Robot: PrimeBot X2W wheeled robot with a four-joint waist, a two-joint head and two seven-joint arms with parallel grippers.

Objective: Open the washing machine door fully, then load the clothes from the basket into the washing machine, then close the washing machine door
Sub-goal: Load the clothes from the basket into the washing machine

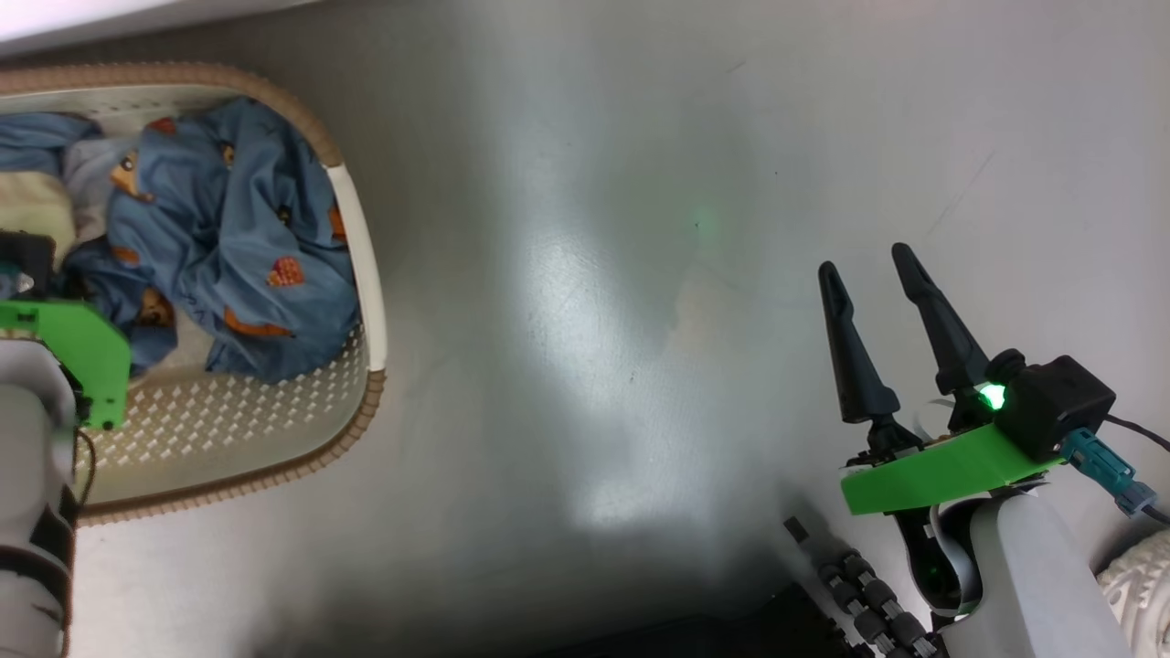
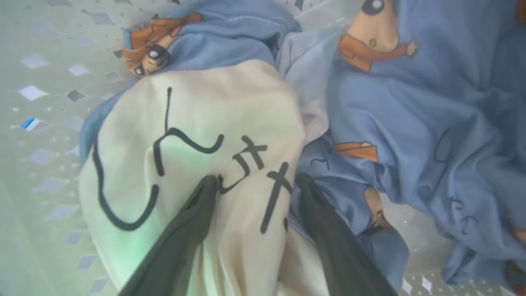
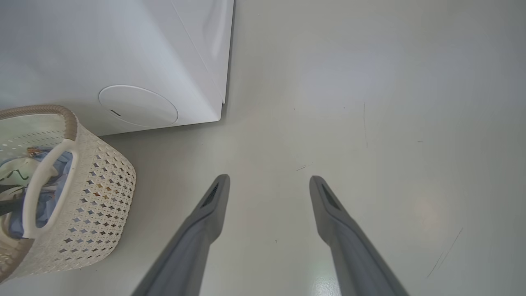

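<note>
Inside rounded perforated plastic basket: crumpled soft clothes.

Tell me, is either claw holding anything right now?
Nothing is held. The left gripper stands open astride the cream garment; the right gripper is open over floor.

We find the cream perforated basket standing upright just beside the white washing machine. Inside it, crumpled together, lie the blue bear-print garment and the cream garment with black line markings

blue bear-print clothes, cream basket
</note>
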